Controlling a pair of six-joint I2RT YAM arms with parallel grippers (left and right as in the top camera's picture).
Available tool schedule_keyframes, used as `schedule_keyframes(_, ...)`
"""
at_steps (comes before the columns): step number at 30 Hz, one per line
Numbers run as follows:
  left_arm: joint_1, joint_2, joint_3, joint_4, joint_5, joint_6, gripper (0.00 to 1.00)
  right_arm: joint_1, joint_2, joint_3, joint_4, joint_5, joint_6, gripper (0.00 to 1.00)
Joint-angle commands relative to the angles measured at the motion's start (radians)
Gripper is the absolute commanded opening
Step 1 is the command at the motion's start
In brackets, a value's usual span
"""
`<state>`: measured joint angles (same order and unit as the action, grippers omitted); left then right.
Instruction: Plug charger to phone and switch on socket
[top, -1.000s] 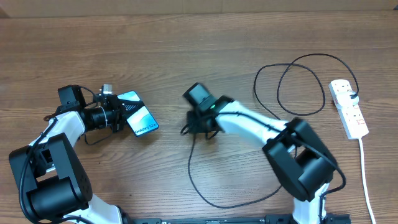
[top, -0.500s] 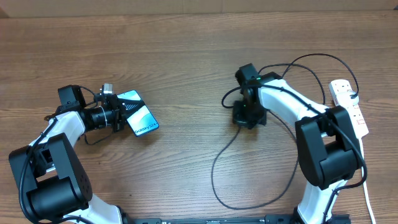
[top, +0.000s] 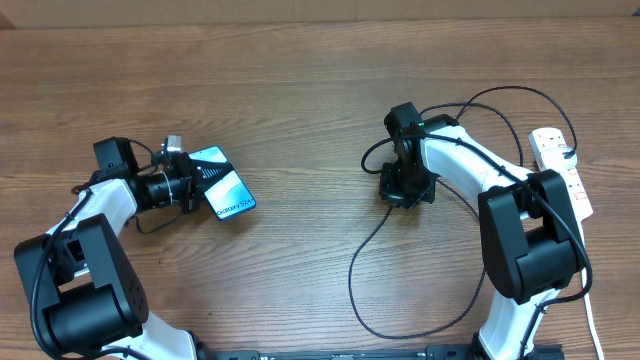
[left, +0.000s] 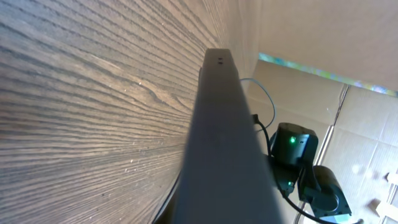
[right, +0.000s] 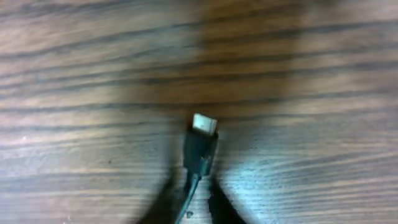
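1. Phone (top: 228, 185) sat at the left of the worktop (top: 300, 80), screen facing up.
2. Left tool (top: 198, 182) was clamped on one edge of the phone. The left wrist view showed the phone edge-on as a dark slab.
3. Right tool (top: 407, 188) pointed down at centre-right, over the charger (top: 510, 90).
4. Connector tip (right: 204, 124) lay on the wood, well apart from the phone.
5. Right tool spacing was narrow but open, and blurred dark shapes appeared beside the cable.
6. Socket (top: 552, 150) lay at the right edge.
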<state>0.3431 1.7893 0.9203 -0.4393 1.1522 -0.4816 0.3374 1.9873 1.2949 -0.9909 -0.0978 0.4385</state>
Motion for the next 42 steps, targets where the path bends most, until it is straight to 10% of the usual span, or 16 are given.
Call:
schedule_keyframes(1, 0.004, -0.029, 0.004, -0.002, 0.050, 0.026, 0.04, -0.002, -0.013, 0.002, -0.008, 0.026, 0.007, 0.42)
schedule_keyframes(7, 0.004, -0.029, 0.004, -0.002, 0.050, 0.025, 0.04, -0.002, -0.075, 0.005, -0.013, 0.028, 0.037, 0.54)
schedule_keyframes(11, 0.004, -0.029, 0.004, -0.002, 0.050, 0.025, 0.04, -0.002, -0.170, 0.016, -0.010, 0.031, 0.037, 1.00)
schedule_keyframes(16, 0.004, -0.029, 0.004, -0.002, 0.050, 0.025, 0.04, -0.003, -0.233, 0.016, 0.009, 0.018, 0.036, 1.00)
schedule_keyframes(25, 0.004, -0.029, 0.004, -0.002, 0.050, 0.026, 0.04, -0.007, -0.205, -0.041, 0.015, 0.046, 0.116, 0.47)
schedule_keyframes(42, 0.003, -0.029, 0.004, -0.002, 0.050, 0.026, 0.04, 0.031, -0.195, -0.224, 0.255, 0.127, 0.116, 0.34)
